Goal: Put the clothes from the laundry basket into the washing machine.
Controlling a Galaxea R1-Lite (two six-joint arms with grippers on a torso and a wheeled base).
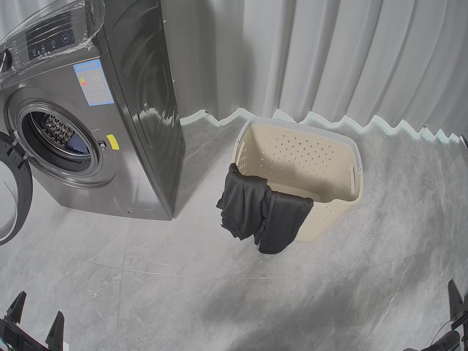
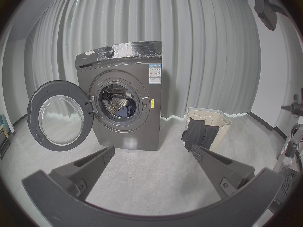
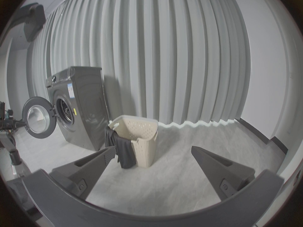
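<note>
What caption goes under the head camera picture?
Dark clothes hang over the laundry basket rim, beside the washing machine with its door open.

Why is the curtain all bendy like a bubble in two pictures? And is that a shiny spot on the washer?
Left and right wrist views: the lens bows the straight folds of the curtain and darkens the corners. Head view: the folds run nearly straight; the glossy side of the washing machine shows a pale reflection, and the machine throws a soft shadow on the curtain beside it.

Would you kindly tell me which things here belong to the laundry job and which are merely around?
Job: laundry basket, dark clothes draped over its rim, washing machine, its open door.
Around: curtain, floor.
</note>
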